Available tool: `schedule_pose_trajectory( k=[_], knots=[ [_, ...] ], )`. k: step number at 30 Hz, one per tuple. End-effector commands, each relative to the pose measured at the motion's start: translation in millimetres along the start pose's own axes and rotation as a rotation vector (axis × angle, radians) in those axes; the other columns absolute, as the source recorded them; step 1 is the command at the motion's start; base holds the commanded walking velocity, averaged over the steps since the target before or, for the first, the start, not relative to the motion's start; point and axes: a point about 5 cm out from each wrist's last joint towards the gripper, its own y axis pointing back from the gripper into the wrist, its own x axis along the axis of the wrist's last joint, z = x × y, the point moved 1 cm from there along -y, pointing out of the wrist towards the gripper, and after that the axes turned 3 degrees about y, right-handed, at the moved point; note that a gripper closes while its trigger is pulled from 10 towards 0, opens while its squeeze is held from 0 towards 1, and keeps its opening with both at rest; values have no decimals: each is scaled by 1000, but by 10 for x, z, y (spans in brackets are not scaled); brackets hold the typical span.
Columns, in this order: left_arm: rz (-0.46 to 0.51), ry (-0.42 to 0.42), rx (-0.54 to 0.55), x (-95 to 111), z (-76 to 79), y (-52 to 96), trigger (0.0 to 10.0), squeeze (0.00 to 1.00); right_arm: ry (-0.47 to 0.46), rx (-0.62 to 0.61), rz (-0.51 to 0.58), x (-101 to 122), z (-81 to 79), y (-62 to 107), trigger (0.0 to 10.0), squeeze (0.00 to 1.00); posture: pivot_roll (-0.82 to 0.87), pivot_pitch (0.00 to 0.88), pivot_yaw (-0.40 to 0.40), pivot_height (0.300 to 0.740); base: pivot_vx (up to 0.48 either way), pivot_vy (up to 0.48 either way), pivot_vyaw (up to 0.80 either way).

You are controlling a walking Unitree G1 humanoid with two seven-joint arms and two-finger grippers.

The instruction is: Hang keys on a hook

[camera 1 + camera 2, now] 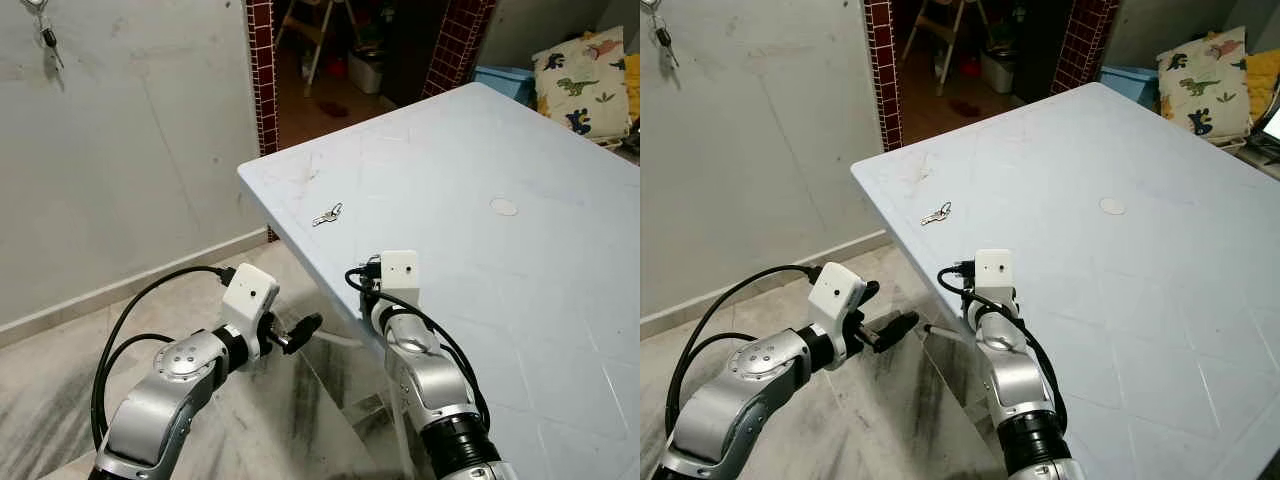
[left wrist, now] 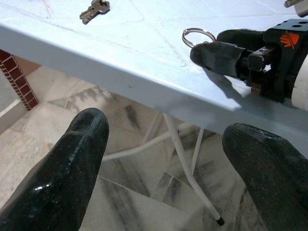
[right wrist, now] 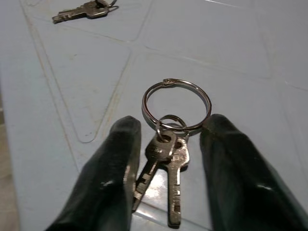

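A set of keys (image 3: 167, 166) on a large metal ring (image 3: 176, 103) lies flat on the pale blue table (image 1: 480, 150), close to its near edge. My right gripper (image 3: 172, 124) is open and low over the table, one black finger on each side of the keys, with small gaps showing. The ring (image 2: 198, 33) pokes out past a right fingertip (image 2: 211, 52). A second set of keys lies farther along the table. High on the grey wall at the left, a hook (image 1: 40, 8) holds other keys (image 1: 48, 42). My left gripper (image 1: 300, 330) is open beside the table edge.
White table legs (image 2: 185, 163) run under the table edge above the marble floor. A white round cap (image 1: 504, 206) sits mid-table. A brick-framed doorway (image 1: 262, 70) opens behind, with a blue bin (image 1: 505, 80) and a dinosaur pillow (image 1: 585, 80) at the back right.
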Motion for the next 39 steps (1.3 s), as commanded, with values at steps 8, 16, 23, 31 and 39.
schedule_pose_trajectory(
  k=[8,16,23,31,39],
  knots=[
    [-1,-12,16,6,-17,-34,10000,0,27,-18,-71,-184,73,15,0,0,157,92,-35,740,0,0,0],
    [10,-17,27,18,-21,-45,10000,0,22,-16,-62,-167,75,15,0,0,153,88,-35,740,0,0,0],
    [35,-19,45,56,-43,-66,10000,0,10,-37,-38,-115,115,0,0,0,153,85,-37,740,0,0,0],
    [42,-19,49,57,-39,-74,10000,0,-6,-88,6,-27,210,-10,0,0,151,84,-37,740,0,0,0],
    [102,-25,113,138,-113,-79,10000,0,-105,-113,86,159,263,-15,0,0,149,78,-36,740,0,0,0]
  ],
)
